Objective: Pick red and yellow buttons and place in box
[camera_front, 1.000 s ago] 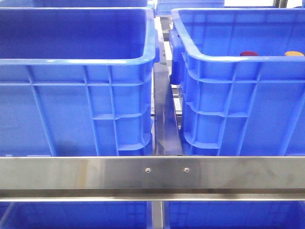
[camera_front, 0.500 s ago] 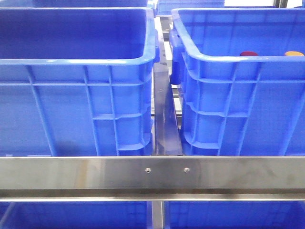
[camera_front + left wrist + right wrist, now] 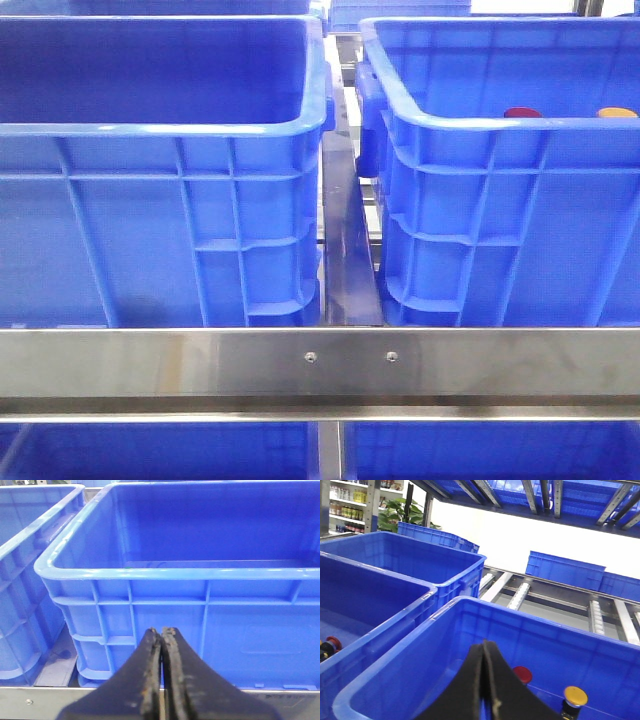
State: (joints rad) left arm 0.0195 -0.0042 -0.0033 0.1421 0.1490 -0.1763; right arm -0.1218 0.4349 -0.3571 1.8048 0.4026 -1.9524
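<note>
The red button (image 3: 521, 112) and the yellow button (image 3: 617, 112) just peek over the near rim of the right blue crate (image 3: 470, 124) in the front view. In the right wrist view they stand inside that crate (image 3: 395, 676), red button (image 3: 522, 674) beside yellow button (image 3: 575, 696). My right gripper (image 3: 483, 643) is shut and empty, above this crate and short of the buttons. My left gripper (image 3: 162, 630) is shut and empty, low in front of the near wall of a large blue crate (image 3: 175, 573). The left crate (image 3: 160, 128) shows nothing inside. Neither gripper shows in the front view.
A steel rail (image 3: 320, 362) runs across the front below the crates, with a steel divider (image 3: 345, 250) between them. Another crate (image 3: 385, 625) beside the right one holds a small red-capped part (image 3: 332, 642). More crates and roller tracks (image 3: 520, 595) lie behind.
</note>
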